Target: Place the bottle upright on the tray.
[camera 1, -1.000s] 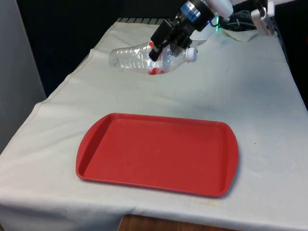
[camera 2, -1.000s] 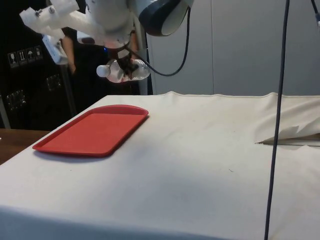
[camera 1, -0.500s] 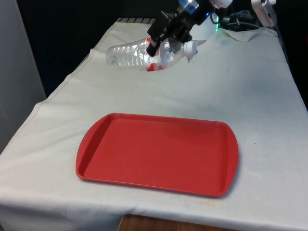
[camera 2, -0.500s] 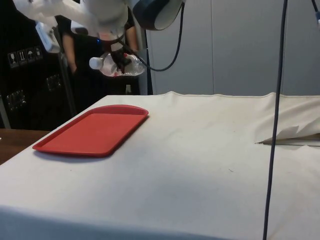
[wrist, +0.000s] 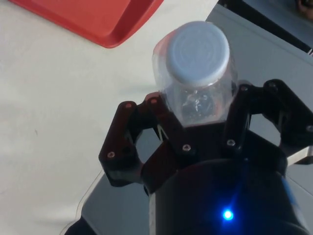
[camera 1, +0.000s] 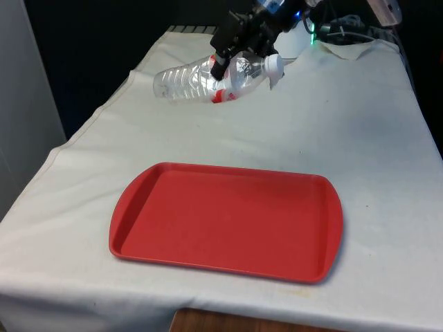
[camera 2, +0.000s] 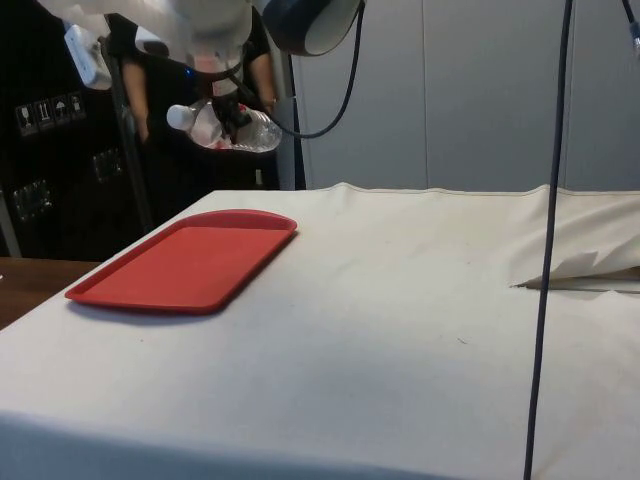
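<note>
— What's between me and the tray [camera 1: 228, 221]?
— From where I sit, open air. My gripper [camera 1: 239, 48] holds the bottle [camera 1: 208, 77] lying sideways, well above the cloth [camera 1: 360, 138] at the far end, clear of the surface.
— Anything on the tray itself?
— I see bare red floor with a low raised rim all round.
— Sides?
— I have plain cloth on the front view's left and right. A hanging cable [camera 2: 548, 240] crosses the side view, and a person [camera 2: 160, 110] stands behind the table

Even, soft overhead light is cast across the white cloth [camera 1: 360, 138], with faint shadows and a dark backdrop behind the gripper [camera 1: 239, 43].
</note>
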`<control>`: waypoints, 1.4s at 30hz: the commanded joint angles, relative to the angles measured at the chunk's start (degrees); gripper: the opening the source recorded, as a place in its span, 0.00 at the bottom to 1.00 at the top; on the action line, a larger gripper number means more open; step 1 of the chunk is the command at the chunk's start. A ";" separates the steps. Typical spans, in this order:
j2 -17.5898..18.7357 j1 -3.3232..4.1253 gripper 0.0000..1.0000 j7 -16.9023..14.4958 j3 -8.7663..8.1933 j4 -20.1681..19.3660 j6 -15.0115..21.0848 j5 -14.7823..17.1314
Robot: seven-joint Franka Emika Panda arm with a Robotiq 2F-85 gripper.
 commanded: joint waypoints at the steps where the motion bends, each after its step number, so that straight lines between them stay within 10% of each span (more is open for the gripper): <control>1: -0.11 -0.23 0.16 0.11 0.00 -0.06 0.97 0.34; 42: 0.74 -0.69 0.16 11.34 -4.41 -0.06 16.27 0.86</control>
